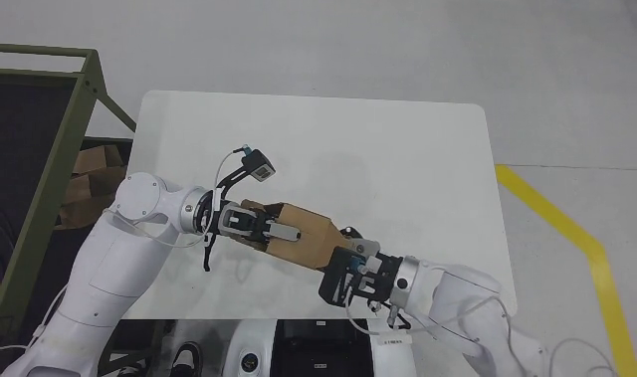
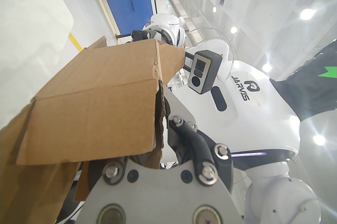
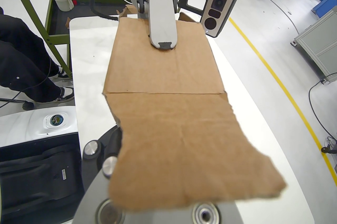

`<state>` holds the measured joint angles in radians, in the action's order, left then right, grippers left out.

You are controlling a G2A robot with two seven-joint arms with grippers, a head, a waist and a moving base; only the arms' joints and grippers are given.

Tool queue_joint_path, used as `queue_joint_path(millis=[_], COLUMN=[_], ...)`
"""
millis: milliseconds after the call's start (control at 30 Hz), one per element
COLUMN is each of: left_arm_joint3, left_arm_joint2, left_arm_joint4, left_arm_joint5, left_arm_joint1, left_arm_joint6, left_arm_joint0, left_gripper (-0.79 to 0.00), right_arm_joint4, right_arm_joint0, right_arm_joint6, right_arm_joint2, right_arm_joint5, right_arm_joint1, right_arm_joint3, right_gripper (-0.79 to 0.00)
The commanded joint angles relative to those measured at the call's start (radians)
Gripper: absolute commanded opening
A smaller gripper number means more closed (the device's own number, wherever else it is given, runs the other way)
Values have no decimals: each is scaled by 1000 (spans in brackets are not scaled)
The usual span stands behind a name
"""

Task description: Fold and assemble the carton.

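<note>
The carton (image 1: 304,236) is off the surface, slung slantwise between the two arms, with the white table (image 1: 398,148) under it and that table's robot-side edge just below its lower end. It looks only partly formed: the right wrist view shows one broad brown panel (image 3: 163,72), a crease across it, and a ragged-edged flap beyond the crease. The left wrist view shows two panels (image 2: 92,104) meeting at a fold, with a gap opening along the side.

At the carton's upper end, the left gripper (image 1: 284,233) is pinching it. One grey finger (image 3: 162,25) lies flat along the top panel and presses down, probably to steady that panel so the rest can be bent against it. At the opposite end sits the right gripper (image 1: 348,263), with the loose flap running straight into it. The flap covers the grip, so I cannot tell whether that tool is clamped or spread. Holding the carton from both ends and clear of the surface would leave the flaps free to swing, which suits the folding that is not yet done.

Beyond the carton's upper end stands a green rack (image 1: 50,128) with spare cardboard (image 1: 90,178) in it. Past the lower end, a yellow floor line (image 1: 557,218) runs by.
</note>
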<state>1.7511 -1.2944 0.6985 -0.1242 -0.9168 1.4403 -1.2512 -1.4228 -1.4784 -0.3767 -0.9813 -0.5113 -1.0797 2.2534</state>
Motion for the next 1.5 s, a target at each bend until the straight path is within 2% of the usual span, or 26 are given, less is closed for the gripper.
queue_joint_path(millis=[0,333,567,1000,1067,1133,1167,1200,1233,1467], left_arm_joint3=[0,0,1,6,1,-4,-6,-9,-11,-7], left_arm_joint2=[-1,-19,-34,-66,-70,-72,-73,-73,-74,-79], left_arm_joint4=[0,13,18,27,33,38,41,43,44,37], left_arm_joint5=[-1,-27,-38,-66,-68,-73,-76,-78,-79,-99], left_arm_joint1=[0,1,2,4,4,4,4,4,3,3], left_arm_joint6=[-2,-8,-18,-28,-26,-26,-24,-23,-23,-27], left_arm_joint0=[-1,-11,-17,-34,-35,-34,-33,-32,-32,-33], left_gripper=[-785,-785,-785,-785,-785,-785,-785,-785,-785,-785], right_arm_joint4=[-1,10,15,79,114,184,225,264,304,316], right_arm_joint0=[2,-44,-106,-293,-313,-331,-335,-334,-333,-334], right_arm_joint6=[-2,36,83,263,291,321,331,340,355,359], right_arm_joint2=[1,-46,-105,-280,-302,-322,-332,-343,-355,-358], right_arm_joint5=[2,-13,-29,-63,-73,-80,-96,-114,-122,-126], right_arm_joint1=[0,9,22,50,53,53,54,55,56,56], right_arm_joint3=[1,22,38,43,29,5,-9,-22,-33,-37], right_gripper=[-659,-656,-585,-505,-443,-425,-296,-31,0,0])
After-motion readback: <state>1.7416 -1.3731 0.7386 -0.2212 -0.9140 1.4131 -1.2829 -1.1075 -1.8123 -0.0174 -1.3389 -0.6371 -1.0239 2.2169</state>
